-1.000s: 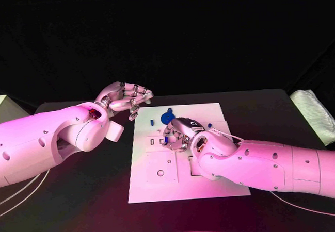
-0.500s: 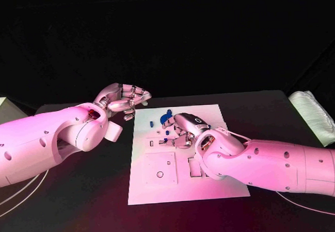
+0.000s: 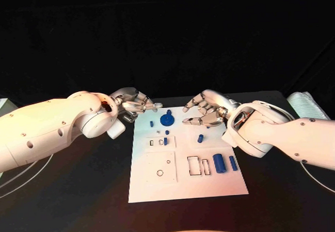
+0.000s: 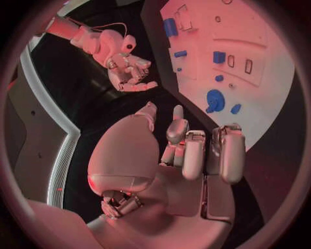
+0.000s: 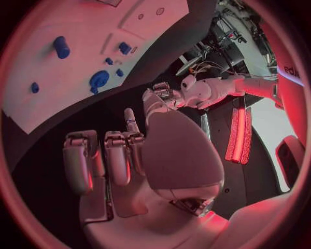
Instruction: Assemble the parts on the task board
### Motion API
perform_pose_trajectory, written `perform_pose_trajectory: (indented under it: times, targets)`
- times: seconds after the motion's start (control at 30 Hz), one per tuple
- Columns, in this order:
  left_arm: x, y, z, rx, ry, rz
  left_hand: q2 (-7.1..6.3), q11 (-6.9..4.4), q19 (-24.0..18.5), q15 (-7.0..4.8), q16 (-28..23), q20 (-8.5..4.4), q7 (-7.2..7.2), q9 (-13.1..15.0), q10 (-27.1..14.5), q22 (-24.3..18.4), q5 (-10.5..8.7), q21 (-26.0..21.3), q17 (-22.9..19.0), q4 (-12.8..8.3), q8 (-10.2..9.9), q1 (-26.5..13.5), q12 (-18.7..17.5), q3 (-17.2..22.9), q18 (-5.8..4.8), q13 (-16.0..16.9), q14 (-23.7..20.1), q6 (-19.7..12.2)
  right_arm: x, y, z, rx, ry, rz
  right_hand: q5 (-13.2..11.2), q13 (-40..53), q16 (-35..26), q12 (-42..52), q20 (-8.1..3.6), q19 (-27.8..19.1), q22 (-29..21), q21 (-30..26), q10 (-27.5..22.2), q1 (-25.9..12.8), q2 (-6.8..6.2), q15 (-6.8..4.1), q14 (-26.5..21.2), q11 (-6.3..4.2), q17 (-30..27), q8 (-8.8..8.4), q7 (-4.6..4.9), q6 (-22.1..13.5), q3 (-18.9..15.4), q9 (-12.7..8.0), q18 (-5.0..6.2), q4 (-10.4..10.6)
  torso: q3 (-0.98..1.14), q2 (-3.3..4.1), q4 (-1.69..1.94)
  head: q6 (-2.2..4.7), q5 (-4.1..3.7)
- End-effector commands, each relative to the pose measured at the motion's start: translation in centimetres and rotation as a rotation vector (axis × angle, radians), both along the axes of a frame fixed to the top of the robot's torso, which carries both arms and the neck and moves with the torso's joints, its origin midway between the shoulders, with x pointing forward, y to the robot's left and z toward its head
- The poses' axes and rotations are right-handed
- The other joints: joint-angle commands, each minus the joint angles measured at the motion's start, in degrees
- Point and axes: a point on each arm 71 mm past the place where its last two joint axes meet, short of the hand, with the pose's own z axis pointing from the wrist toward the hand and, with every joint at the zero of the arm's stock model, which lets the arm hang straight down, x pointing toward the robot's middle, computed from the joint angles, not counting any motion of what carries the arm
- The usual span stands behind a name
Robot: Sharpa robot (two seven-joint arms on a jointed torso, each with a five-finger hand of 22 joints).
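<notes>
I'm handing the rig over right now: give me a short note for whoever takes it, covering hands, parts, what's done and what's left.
Left robot hand: holds nothing, fingers curled, at the task board's far left corner.
Right robot hand: holds nothing, fingers apart, over the board's far right edge.
Parts: blue disc at the far end, large blue cylinder and slim blue bar on the right side, small blue pieces mid-board.
Done: cannot tell.
Left: rectangular slots look unfilled.

- A black table [image 3: 81, 197].
- A white padded bundle [image 3: 313, 115] at the table's far right edge.
- White cables [image 3: 14, 187] trailing at the left.
</notes>
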Motion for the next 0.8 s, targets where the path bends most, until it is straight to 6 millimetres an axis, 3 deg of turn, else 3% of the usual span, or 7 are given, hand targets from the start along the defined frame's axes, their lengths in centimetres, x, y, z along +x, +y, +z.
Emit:
perform_pose_trajectory:
  times: [0.03, 0.33, 0.47, 0.67, 0.8]
  targets:
    - [0.0, -0.2, -1.0, 0.295, 0.113, -0.055, 0.24, -0.17, 1.7, -0.58, 0.2, -0.47, -0.27, 0.7, 0.7, 4.5, -0.25, 0.3, 15.0, 0.0, 0.8, -0.7, 0.8, -0.3, -0.45, 1.0, 6.1, 0.5, -0.2, -0.8, -0.2, 0.058, 0.120, 0.036, 0.3, 14.0, 0.2, 0.0, -0.02, 4.8, 13.4, -0.2, 4.9, 0.0, -0.32, -0.03, 6.0, -0.31, 15.1, 0.23, -0.07, 0.3, 0.3, 0.1, -0.13, 0.2, 0.16, -0.40, 0.04, -0.34, 0.39]
    - [0.8, -3.3, -1.3, 0.600, 0.117, -0.113, 0.94, -0.54, 1.6, -0.91, 0.2, -0.80, -0.74, 4.3, -0.6, 4.8, -0.25, 0.4, 15.0, 0.1, 3.3, -4.3, 0.3, -1.4, -0.47, 0.5, 6.1, -0.3, 1.9, -4.6, 1.3, 0.214, 0.098, -0.143, 0.5, 13.6, 0.2, -0.6, -0.07, 4.5, 12.9, -0.9, 4.5, -0.3, -0.40, -0.10, 6.0, -0.38, 15.1, 0.51, -0.16, 0.5, 0.3, 0.2, 0.06, 0.4, 0.60, -0.62, 0.21, -0.76, 0.59]
    - [1.3, -4.5, -1.1, 0.662, 0.101, -0.107, 1.15, -0.57, 1.5, -0.92, 0.2, -0.80, -0.78, 5.3, -1.0, 4.7, -0.24, 0.4, 15.0, 0.1, 3.9, -5.1, 0.1, -1.7, -0.45, 0.3, 6.1, -0.5, 2.6, -5.3, 1.6, 0.230, 0.081, -0.182, 0.5, 13.3, 0.2, -1.1, -0.10, 4.2, 12.5, -1.4, 4.2, -0.5, -0.51, -0.12, 6.0, -0.40, 15.1, 0.51, -0.16, 0.3, 0.3, 0.1, 0.20, 0.4, 0.57, -0.46, 0.24, -0.92, 0.55]
    - [1.8, -6.3, -1.2, 0.709, 0.110, -0.129, 1.41, -0.54, 1.3, -0.90, 0.2, -0.80, -0.76, 6.0, -1.6, 4.5, -0.24, 0.3, 15.0, 0.1, 4.2, -5.7, -0.4, -1.7, -0.41, -0.3, 6.1, -1.0, 3.4, -5.7, 2.0, 0.243, 0.052, -0.214, 0.6, 13.1, 0.2, -1.4, -0.12, 4.1, 12.3, -1.8, 3.9, -0.5, -0.59, -0.14, 6.0, -0.39, 15.1, 0.48, -0.14, 0.1, 0.3, 0.1, 0.30, 0.5, 0.64, -0.45, -0.01, -1.26, 0.59]
    - [1.9, -7.4, -1.7, 0.726, 0.133, -0.159, 1.91, -0.50, 1.3, -0.86, 0.2, -0.76, -0.71, 6.5, -1.8, 4.5, -0.23, 0.3, 15.0, 0.1, 4.4, -6.0, -0.6, -1.5, -0.41, -0.4, 6.1, -1.4, 3.8, -5.8, 2.3, 0.255, 0.031, -0.223, 0.7, 12.1, 0.2, -2.7, -0.14, 3.3, 11.2, -3.5, 2.9, -0.7, -0.80, -0.13, 6.0, -0.34, 15.1, 0.41, -0.06, -0.5, 0.3, 0.1, 0.73, 0.5, 0.53, -0.41, -0.03, -1.53, 0.53]
